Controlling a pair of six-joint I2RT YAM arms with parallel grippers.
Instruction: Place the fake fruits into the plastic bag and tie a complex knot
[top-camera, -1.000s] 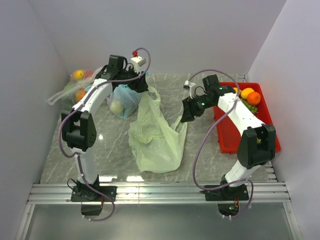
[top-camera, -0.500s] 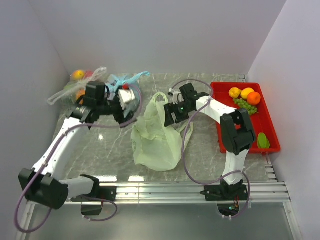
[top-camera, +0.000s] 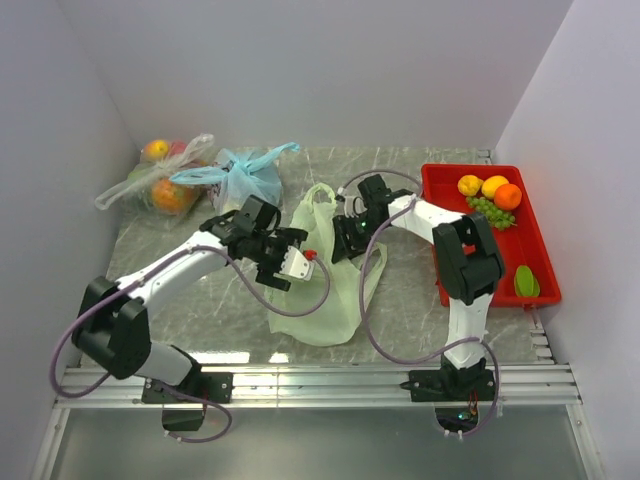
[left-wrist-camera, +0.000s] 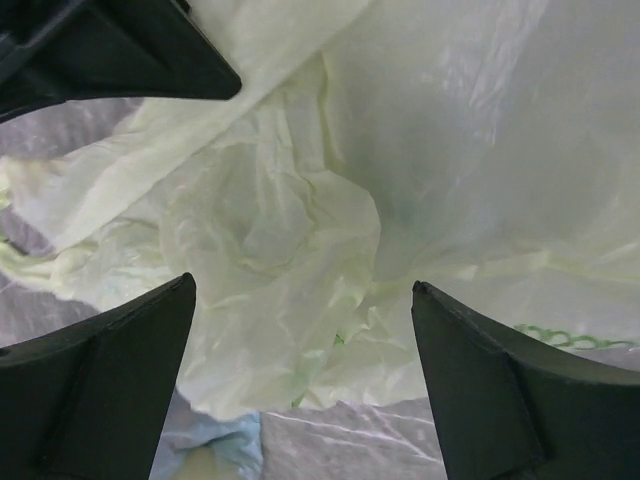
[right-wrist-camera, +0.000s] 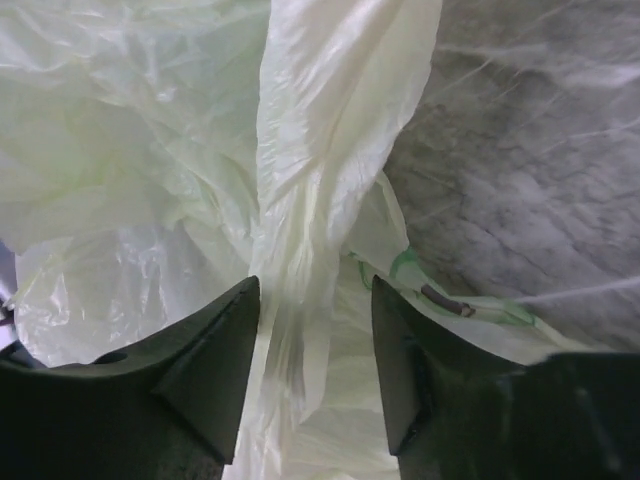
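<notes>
Fake fruits (top-camera: 494, 186), 5 small plastic pieces, are not yet bagged and are seen in the red plastic tray (top-camera: 540, 245) at the far right corner. The thin pale green plastic bag (top-camera: 330, 300) is laid mid-desk. The left gripper (left-wrist-camera: 302, 285) is spread wide over it. The right gripper (right-wrist-camera: 315, 285) is set narrowly around 1 handle strip, not clamped. No knot is tied.

A robotics lab cell: white walls (top-camera: 330, 70) enclose a marble-look table (top-camera: 215, 315) (aluminium mounting rail (top-camera: 330, 383) in front).

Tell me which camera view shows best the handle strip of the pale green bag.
The right wrist view: the handle strip of the plastic bag runs between the fingers of the right pincer. The top external view shows it small, partly covered by that pincer. The left wrist view shows only crumpled bag folds.
</notes>
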